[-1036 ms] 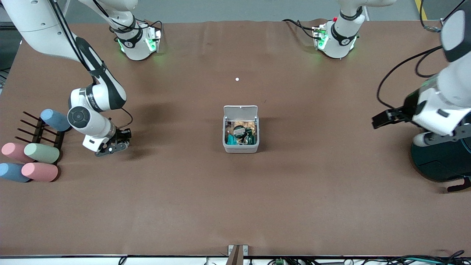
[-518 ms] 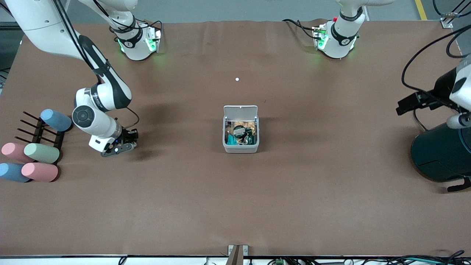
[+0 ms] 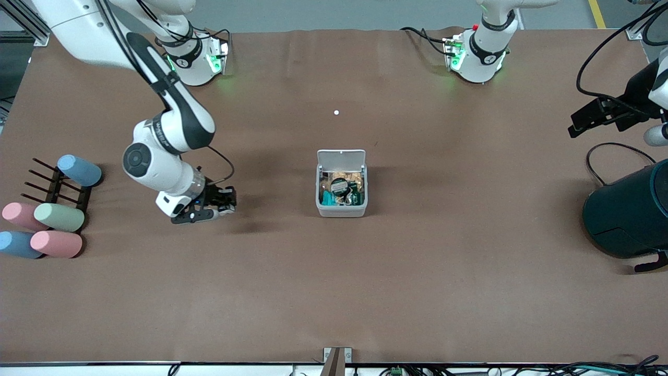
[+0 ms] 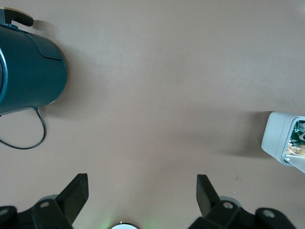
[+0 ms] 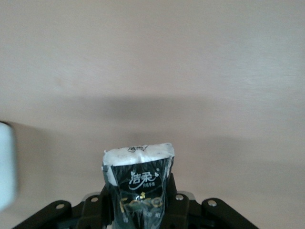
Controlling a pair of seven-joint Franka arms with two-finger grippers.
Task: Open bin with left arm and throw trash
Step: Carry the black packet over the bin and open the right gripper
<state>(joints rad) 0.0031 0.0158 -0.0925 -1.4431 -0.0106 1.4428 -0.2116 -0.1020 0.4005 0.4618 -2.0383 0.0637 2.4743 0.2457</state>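
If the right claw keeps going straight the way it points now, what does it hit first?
Probably the bare brown table. The right claw, gripping a black-and-white packet, points nearly straight down at it; height is unclear.

A: What stands on the brown table?

B: One small white-grey square plastic bin (image 3: 341, 208), lid up, and one large dark teal cylinder (image 3: 626, 219).

A: The pastel foam cylinders?

B: Five: two blue (image 3: 79, 169) (image 3: 18, 245), two pink (image 3: 21, 215) (image 3: 56, 244), one green (image 3: 59, 217). One black pronged rack (image 3: 49, 187) beside them.

A: Anything smaller?

B: One tiny white dot (image 3: 336, 112). One black-and-white tissue packet (image 5: 139, 183). Bits inside the bin are too jumbled to count.

A: Robot arms?

B: Four.
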